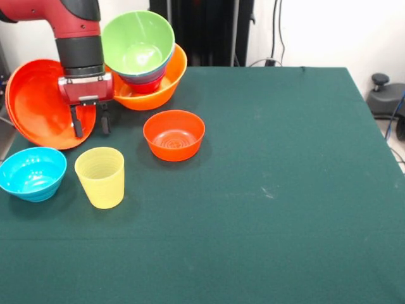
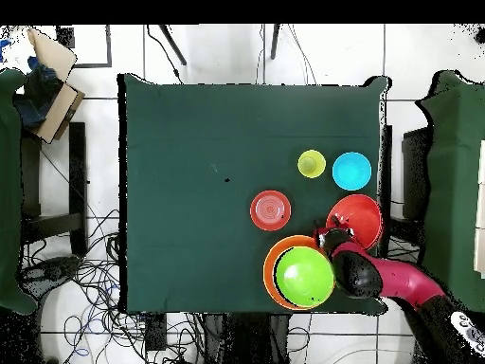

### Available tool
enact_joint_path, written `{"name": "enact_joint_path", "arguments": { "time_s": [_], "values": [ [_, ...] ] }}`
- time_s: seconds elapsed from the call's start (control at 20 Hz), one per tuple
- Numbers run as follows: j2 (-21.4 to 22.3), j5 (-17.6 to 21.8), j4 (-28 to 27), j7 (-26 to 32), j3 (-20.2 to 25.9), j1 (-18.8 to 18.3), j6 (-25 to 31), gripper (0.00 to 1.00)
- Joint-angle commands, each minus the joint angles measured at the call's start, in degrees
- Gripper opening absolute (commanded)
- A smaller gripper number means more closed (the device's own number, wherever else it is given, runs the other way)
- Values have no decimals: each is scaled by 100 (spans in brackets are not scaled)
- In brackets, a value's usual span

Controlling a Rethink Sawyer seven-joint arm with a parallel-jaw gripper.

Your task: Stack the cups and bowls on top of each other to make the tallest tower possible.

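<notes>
Cup [image 1: 100,177] and cyan bowl [image 1: 31,173] sit nearest the table's front edge, side by side but apart. Beyond them, the small red-orange bowl [image 1: 174,134] stands alone, upright. Farther back, my gripper [image 1: 90,120] hangs with its 2 fingers fully parted, holding nothing, in front of the big red bowl [image 1: 41,101], which is tipped on its side. At the far edge stands the tower [image 1: 147,66], its green bowl [image 1: 138,41] tilted on top. I judge that tilt risky: brushing it with my arm could spill the pile, and the tipped bowl may roll.
</notes>
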State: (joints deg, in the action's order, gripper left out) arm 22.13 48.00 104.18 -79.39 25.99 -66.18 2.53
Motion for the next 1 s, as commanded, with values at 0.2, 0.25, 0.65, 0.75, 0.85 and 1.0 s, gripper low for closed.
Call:
{"name": "enact_joint_path", "arguments": {
  "time_s": [0.2, 0.25, 0.65, 0.75, 0.85, 1.0],
  "values": [
    [87, -229, 68, 22, 238, -104, 1098, 100],
    [151, -274, 116, 38, 264, -123, 1146, 100],
    [648, -520, 284, 145, 212, -112, 1561, 100],
    [876, -618, 446, 141, 260, -166, 1670, 100],
    [1168, -738, 642, 88, 305, -187, 1746, 100],
    [1633, -932, 945, 28, 342, -219, 1884, 100]
  ]
}}
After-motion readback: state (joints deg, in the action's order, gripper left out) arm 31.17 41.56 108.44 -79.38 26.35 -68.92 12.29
